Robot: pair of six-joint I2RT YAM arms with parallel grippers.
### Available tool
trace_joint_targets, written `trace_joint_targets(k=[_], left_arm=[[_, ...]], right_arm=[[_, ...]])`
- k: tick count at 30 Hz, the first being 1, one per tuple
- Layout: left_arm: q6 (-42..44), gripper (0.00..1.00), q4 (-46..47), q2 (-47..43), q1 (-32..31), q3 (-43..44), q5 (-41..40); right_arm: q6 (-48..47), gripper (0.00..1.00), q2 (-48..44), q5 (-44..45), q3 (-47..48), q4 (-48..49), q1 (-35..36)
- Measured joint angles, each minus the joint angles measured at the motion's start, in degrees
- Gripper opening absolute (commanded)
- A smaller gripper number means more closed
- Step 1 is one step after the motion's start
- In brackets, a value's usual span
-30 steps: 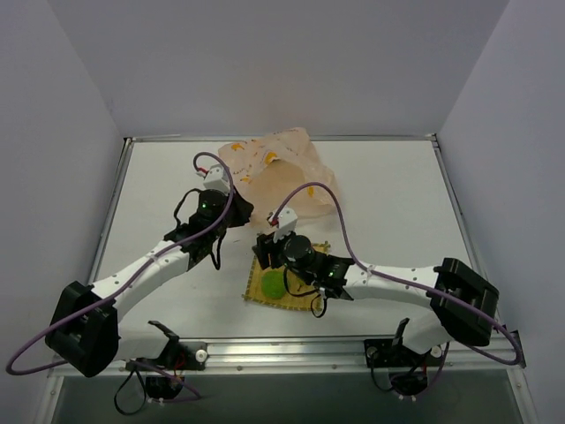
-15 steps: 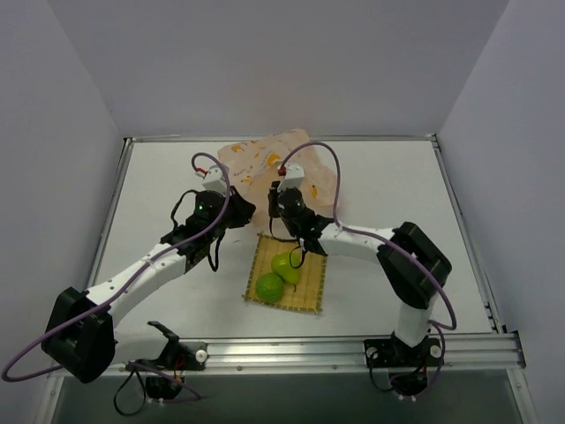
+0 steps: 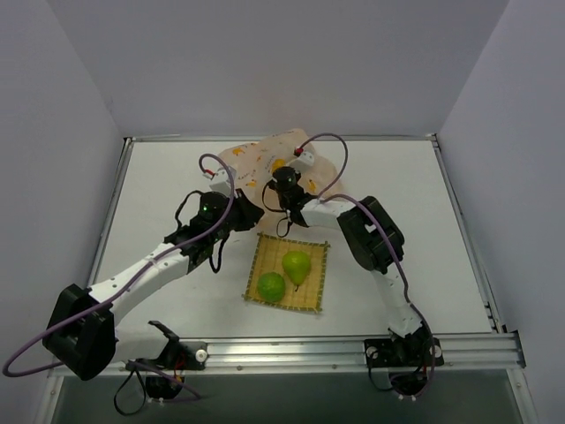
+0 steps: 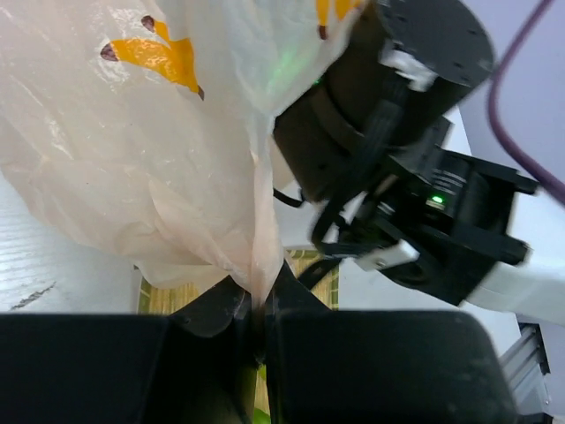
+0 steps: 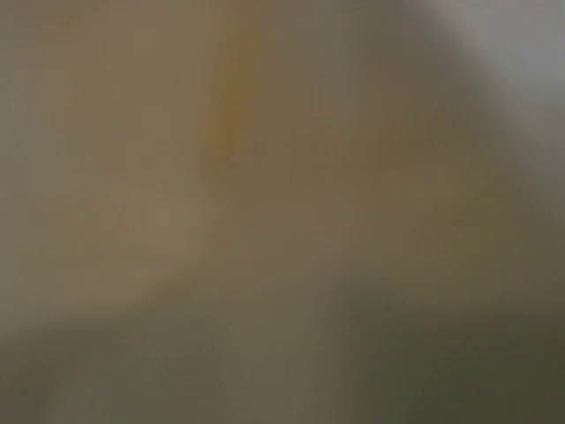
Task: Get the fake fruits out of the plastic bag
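The plastic bag (image 3: 254,160) lies crumpled at the back of the table, pale peach with orange shapes. My left gripper (image 3: 240,213) is shut on a pinched fold of its near edge, and the left wrist view shows the film (image 4: 132,159) squeezed between the jaws (image 4: 258,305). My right gripper (image 3: 284,182) points into the bag's mouth with its fingers hidden by the plastic. The right wrist view is only a brownish blur. Two fake fruits, a green pear (image 3: 297,264) and a round green ball (image 3: 271,286), rest on the yellow mat. No other fruit shows.
The square yellow woven mat (image 3: 314,297) lies in front of the bag, between the two arms. The right arm's elbow (image 3: 375,234) is folded just right of the mat. White walls enclose the table on three sides.
The right arm has swung from over the mat back to the bag and pushed its gripper into the opening. The pear now lies on the mat beside the green ball. The left gripper kept its hold.
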Motion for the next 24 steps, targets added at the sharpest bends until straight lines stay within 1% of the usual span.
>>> trace_joint_targets(k=[1,3,4,6,7,9,12,17,19,24], left_arm=[[-0.2,0.02,0.0,0.0,-0.2,0.0,0.5],[-0.5,0.02,0.0,0.2,-0.5,0.0,1.4],[-0.8,0.02,0.0,0.2,-0.8,0.0,2.0],[-1.5,0.02,0.0,0.4,-1.5,0.0,3.1],[-1.7,0.02,0.0,0.4,-1.9,0.0,3.6],[-2.3,0.02,0.2,0.4,-3.0,0.0,4.2],[-3.3,0.03,1.1,0.4,-4.8,0.0,5.5],[-4.5,0.02,2.1,0.4,-8.7,0.5,6.2],[-4.7,0.02,2.4,0.4,-10.0,1.1,6.4],[-4.7,0.02,3.5,0.4,-10.8,1.6,6.6]], right_arm=[[1.8,0.43,1.3,-0.1,1.1,0.5,-0.1],[5.1,0.51,3.4,-0.2,2.2,1.7,-0.5],[6.6,0.58,4.4,-0.4,2.5,2.5,-0.6],[9.1,0.65,6.0,-0.8,2.9,3.5,-0.9],[10.2,0.71,6.6,-1.0,3.0,3.8,-1.1],[11.9,0.76,7.4,-1.3,3.0,4.7,-1.4],[14.1,0.79,7.8,-2.1,3.0,6.5,-2.0],[16.8,0.80,7.8,-3.7,3.0,10.6,-2.7],[17.5,0.82,7.8,-4.7,3.0,11.5,-3.0],[18.6,0.86,9.3,-7.0,4.5,12.1,-3.3]])
